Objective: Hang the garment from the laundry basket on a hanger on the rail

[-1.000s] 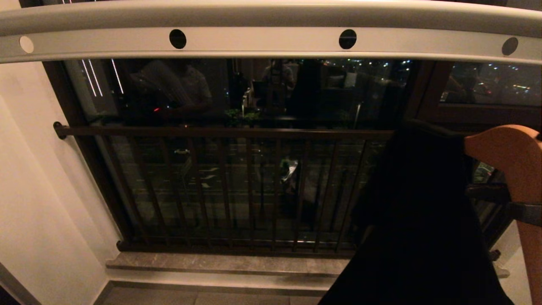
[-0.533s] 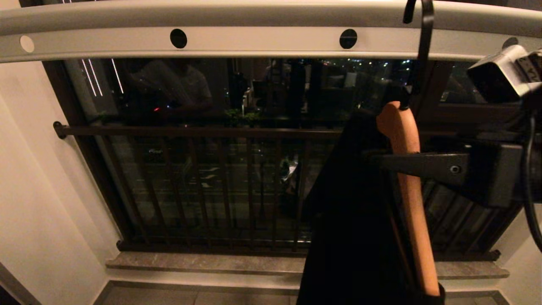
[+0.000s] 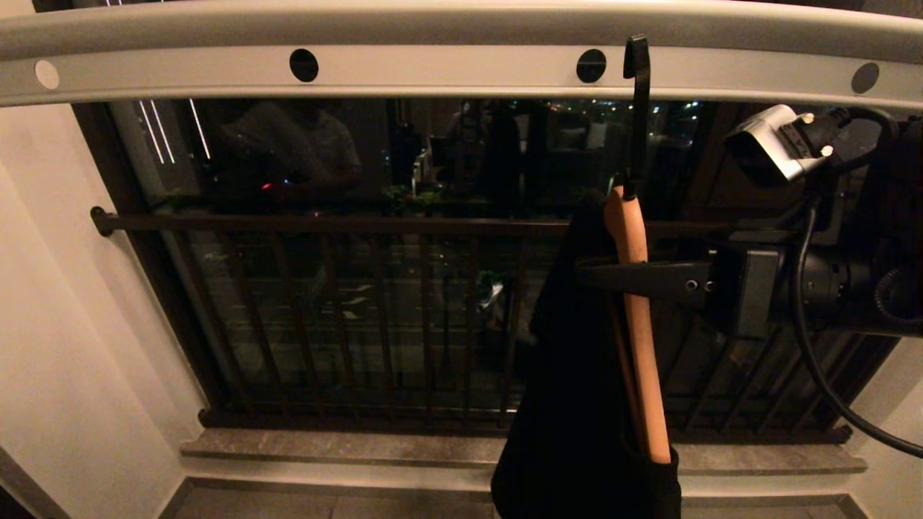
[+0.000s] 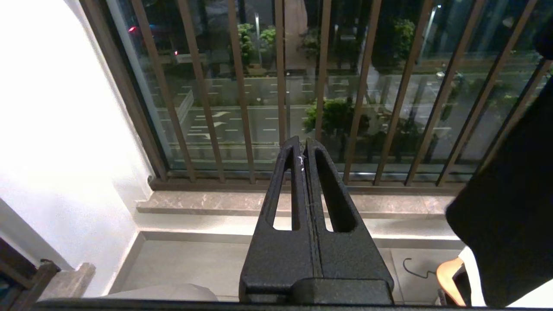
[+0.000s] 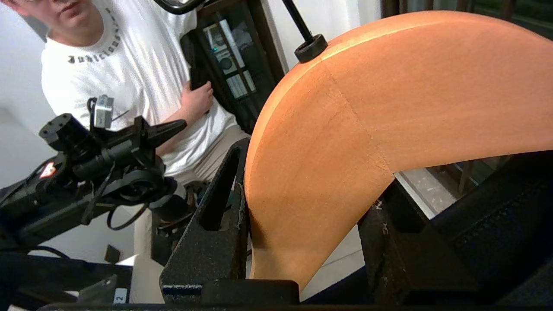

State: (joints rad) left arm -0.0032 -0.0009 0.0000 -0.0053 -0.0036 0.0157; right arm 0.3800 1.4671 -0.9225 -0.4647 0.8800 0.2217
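Laundry basket out of sight; lower end of the dark garment [image 3: 577, 375] cut off by the head view's edge. Right gripper [image 3: 613, 277] reaching in level from the right, clamped on the wooden hanger [image 3: 634, 303], garment draped over it. Black hook [image 3: 636, 108] raised in front of the rail [image 3: 433, 72]; whether hooked over it, unclear. Left gripper [image 4: 304, 151] closed, empty, pointing at the barred window railing [image 4: 281, 86]

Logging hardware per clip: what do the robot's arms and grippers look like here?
Both grippers, left and right, have matt black, textured jaws with long slots cut through. The right arm is black, carries a silver-grey camera block and trails black cables.
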